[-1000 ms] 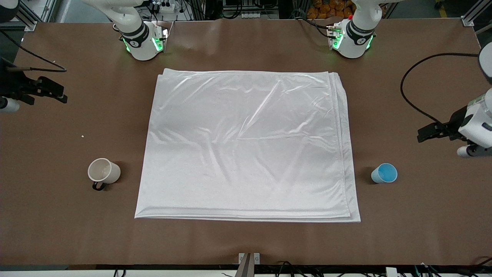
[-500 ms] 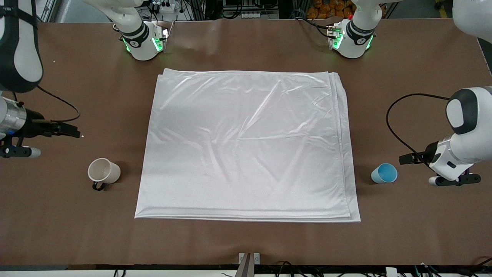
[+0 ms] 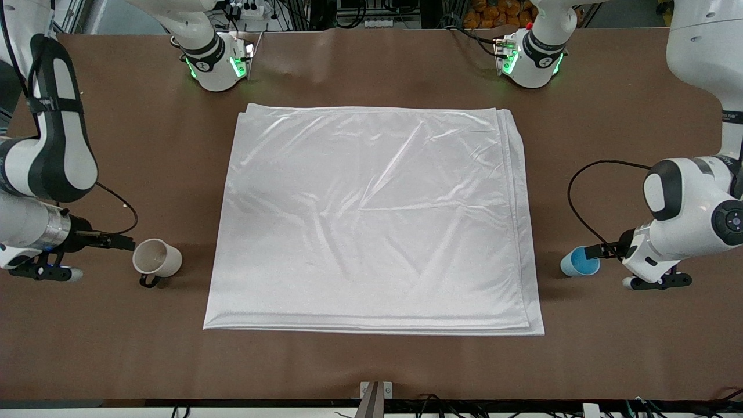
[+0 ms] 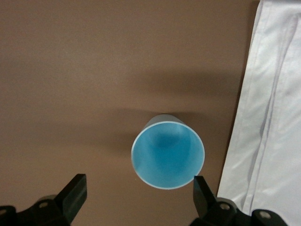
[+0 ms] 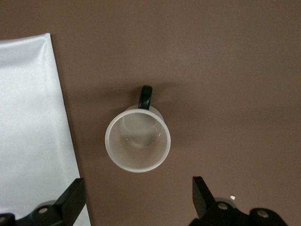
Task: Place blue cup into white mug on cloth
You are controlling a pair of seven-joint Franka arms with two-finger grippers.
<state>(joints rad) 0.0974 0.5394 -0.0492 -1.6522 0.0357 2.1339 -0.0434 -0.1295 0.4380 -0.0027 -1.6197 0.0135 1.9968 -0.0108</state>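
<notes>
Closing squarely needs care: left end effector [image 4: 136, 197], fingers wide, hovers by blue cup [image 3: 579, 262]; right end effector [image 5: 138, 200], also wide, by white mug [image 3: 155, 258], both on bench [image 3: 371, 360] flanking cloth [image 3: 371, 220].

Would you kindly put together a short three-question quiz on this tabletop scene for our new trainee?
1. True or false: the blue cup already sits inside the white mug.
2. Which claw is at the blue cup: (A) the left claw or (B) the right claw?
3. Fill in: both vessels stand on the bare brown table, neither on the ____.

Key
1. False: they stand at separate ends of the table, the cup toward the left arm's end, the mug toward the right arm's.
2. A; its fingers are spread beside the cup.
3. cloth
</notes>
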